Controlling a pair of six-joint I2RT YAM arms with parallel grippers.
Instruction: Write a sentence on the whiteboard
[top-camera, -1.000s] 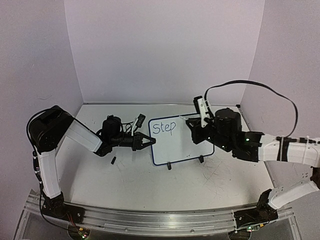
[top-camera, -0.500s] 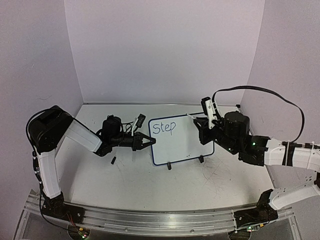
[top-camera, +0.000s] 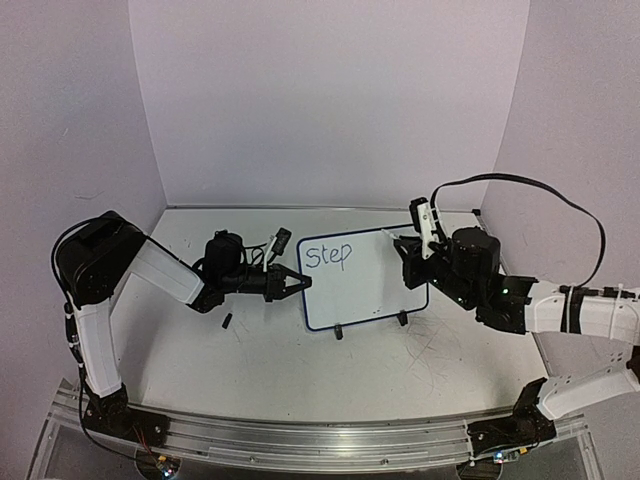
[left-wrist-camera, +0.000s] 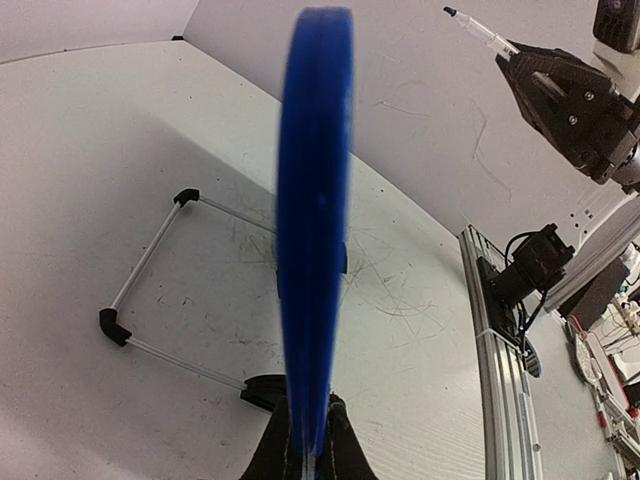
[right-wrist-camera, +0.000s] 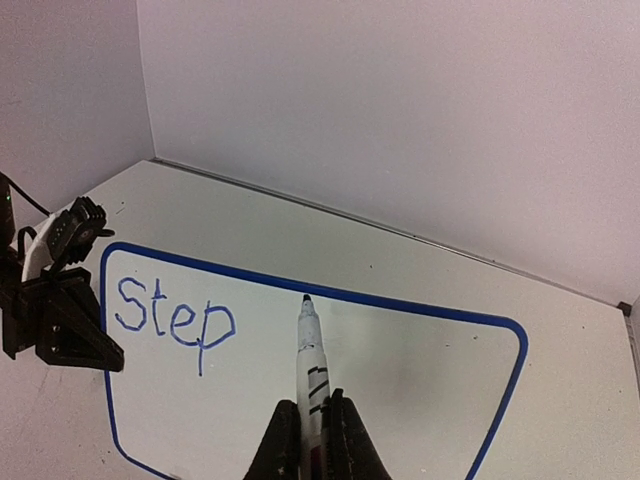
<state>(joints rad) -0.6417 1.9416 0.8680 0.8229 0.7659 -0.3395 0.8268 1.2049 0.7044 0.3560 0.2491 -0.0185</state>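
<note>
The whiteboard (top-camera: 372, 292) stands upright mid-table on black feet, blue-framed. Only the word "Step" (top-camera: 328, 256) is on it, at the upper left. My left gripper (top-camera: 298, 281) is shut on the board's left edge; in the left wrist view the blue frame (left-wrist-camera: 315, 220) runs up from the gripper (left-wrist-camera: 310, 445). My right gripper (top-camera: 411, 252) is shut on a white marker (top-camera: 424, 222) near the board's right end. In the right wrist view the marker (right-wrist-camera: 310, 345) points at bare board (right-wrist-camera: 420, 390) right of "Step" (right-wrist-camera: 175, 320), its tip off the surface, held in the right gripper (right-wrist-camera: 312, 425).
The wire stand (left-wrist-camera: 150, 300) lies behind the board. A small black piece (top-camera: 227, 321) lies on the table left of the board. Walls close in at back and sides. A metal rail (top-camera: 320, 440) runs along the near edge.
My right arm has drawn back to the right, taking the marker with it. The left arm and the board have not moved.
</note>
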